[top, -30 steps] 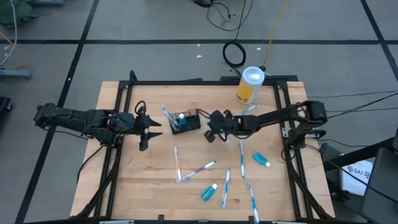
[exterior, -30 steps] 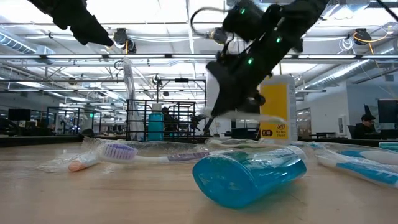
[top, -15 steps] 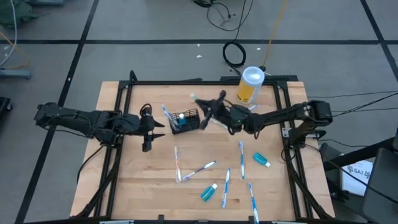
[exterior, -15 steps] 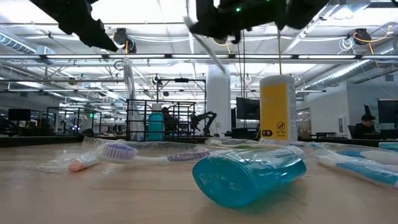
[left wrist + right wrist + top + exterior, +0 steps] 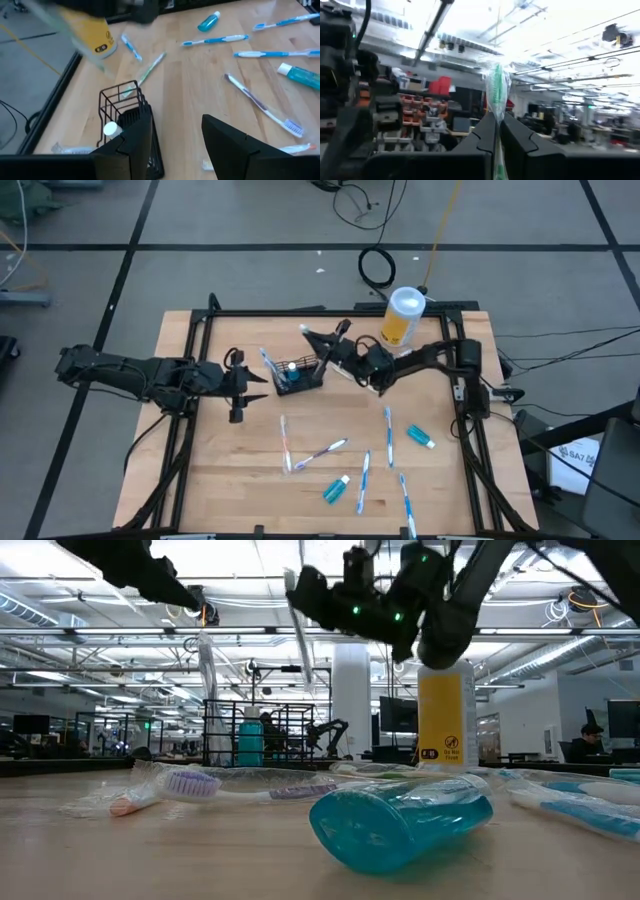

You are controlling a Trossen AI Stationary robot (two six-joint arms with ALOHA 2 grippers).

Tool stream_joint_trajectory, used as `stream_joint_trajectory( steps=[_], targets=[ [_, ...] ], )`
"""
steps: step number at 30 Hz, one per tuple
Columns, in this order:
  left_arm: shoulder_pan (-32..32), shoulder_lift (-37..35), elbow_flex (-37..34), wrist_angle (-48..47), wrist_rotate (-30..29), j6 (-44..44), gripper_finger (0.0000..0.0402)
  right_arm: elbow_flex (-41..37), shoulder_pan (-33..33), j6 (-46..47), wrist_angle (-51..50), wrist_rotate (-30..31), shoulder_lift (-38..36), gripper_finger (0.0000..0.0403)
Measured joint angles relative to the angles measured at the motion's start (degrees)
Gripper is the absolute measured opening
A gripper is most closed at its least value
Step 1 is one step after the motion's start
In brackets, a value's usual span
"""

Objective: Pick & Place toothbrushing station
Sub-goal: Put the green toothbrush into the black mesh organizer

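Right gripper (image 5: 318, 340) is clamped on a wrapped toothbrush (image 5: 496, 80), raised above the table. In the low view the brush hangs near upright, tilted slightly, its lower end pointing down toward the caddy (image 5: 299, 374). In the high view the caddy lies just beside and below the gripper, on the side toward the left arm. Judgement: the coming move turns on setting the brush's long axis vertical over the caddy's open top, then lowering. The right arm reaches in from the right table edge, wrist turned up.

Left gripper (image 5: 243, 385) waits with fingers spread, near the caddy's other side, holding nothing.

Loose toothbrushes (image 5: 388, 428) and mouthwash bottles (image 5: 420, 437) lie on the table (image 5: 230, 480), most of them well apart from the caddy.
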Motion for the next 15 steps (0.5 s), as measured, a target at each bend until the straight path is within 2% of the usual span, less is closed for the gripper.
stream_joint_trajectory(
  steps=[6, 15],
  targets=[
    [0.11, 0.02, 0.0, 0.29, -0.03, 2.25, 0.0177, 2.95, -2.18, 7.22, -1.24, -0.68, 2.71, 0.0008],
    [0.35, 0.02, 0.0, 0.46, -0.47, 3.51, 0.0177, 3.24, -2.58, 9.04, -10.71, -0.68, 3.02, 0.0009]
  ],
)
